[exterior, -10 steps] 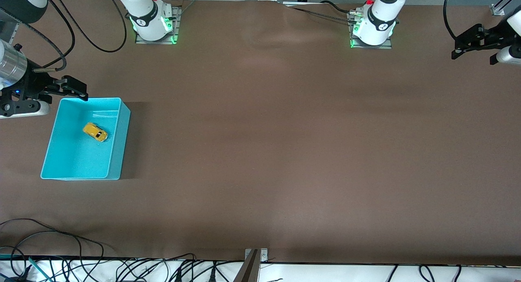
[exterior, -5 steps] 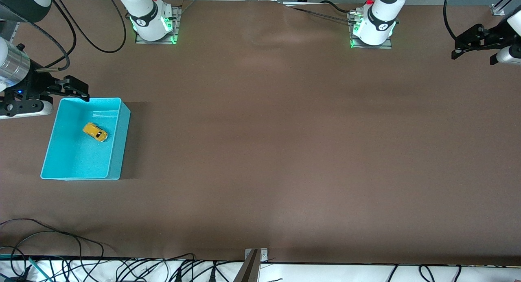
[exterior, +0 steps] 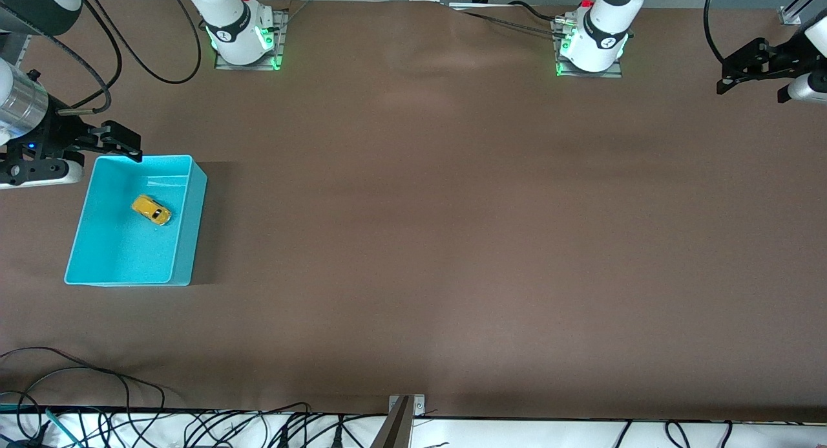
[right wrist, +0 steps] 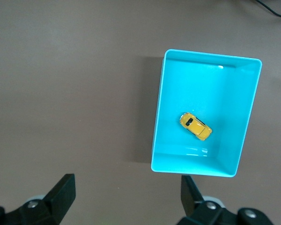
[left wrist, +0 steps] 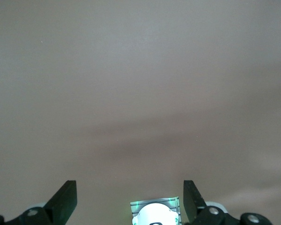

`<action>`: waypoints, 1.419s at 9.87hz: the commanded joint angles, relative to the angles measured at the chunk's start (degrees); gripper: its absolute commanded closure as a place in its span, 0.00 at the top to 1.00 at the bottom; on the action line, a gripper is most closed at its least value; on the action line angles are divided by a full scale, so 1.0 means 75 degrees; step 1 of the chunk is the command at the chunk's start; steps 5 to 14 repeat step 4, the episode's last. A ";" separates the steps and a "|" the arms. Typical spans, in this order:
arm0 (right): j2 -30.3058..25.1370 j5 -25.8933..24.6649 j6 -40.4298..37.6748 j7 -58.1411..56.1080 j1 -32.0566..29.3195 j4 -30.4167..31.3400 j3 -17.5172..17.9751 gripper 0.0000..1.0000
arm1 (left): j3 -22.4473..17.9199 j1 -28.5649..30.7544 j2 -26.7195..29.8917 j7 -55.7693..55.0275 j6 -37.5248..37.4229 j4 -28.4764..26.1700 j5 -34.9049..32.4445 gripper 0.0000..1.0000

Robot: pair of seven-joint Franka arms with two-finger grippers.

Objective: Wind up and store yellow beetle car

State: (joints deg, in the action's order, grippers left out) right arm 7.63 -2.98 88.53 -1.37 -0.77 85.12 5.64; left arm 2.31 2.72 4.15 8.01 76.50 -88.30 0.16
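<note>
- Brown worktop [exterior: 452, 241], plain and matte.
- Turquoise bin [exterior: 187, 241] resting directly on it near the right arm's end.
- Two arm bases [exterior: 244, 44] mounted along the robots' edge.

You have the bin [exterior: 132, 220] standing on the surface [exterior: 452, 241] at the right arm's end. The yellow beetle car [exterior: 151, 209] lies inside it, on the bin floor, in the half farther from the front camera and set at a slant to the walls. The right end effector [exterior: 123, 144] hangs over the bin's corner farthest from that camera. The left end effector [exterior: 733, 73] hangs over the left arm's end of the surface, probably near its edge.
</note>
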 commanded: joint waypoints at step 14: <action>-0.0045 -0.0036 -0.0156 0.0123 -0.0144 -0.0697 0.0139 1.00 | 0.0160 -0.0011 -0.0213 -0.0107 -0.0192 0.0219 0.0120 1.00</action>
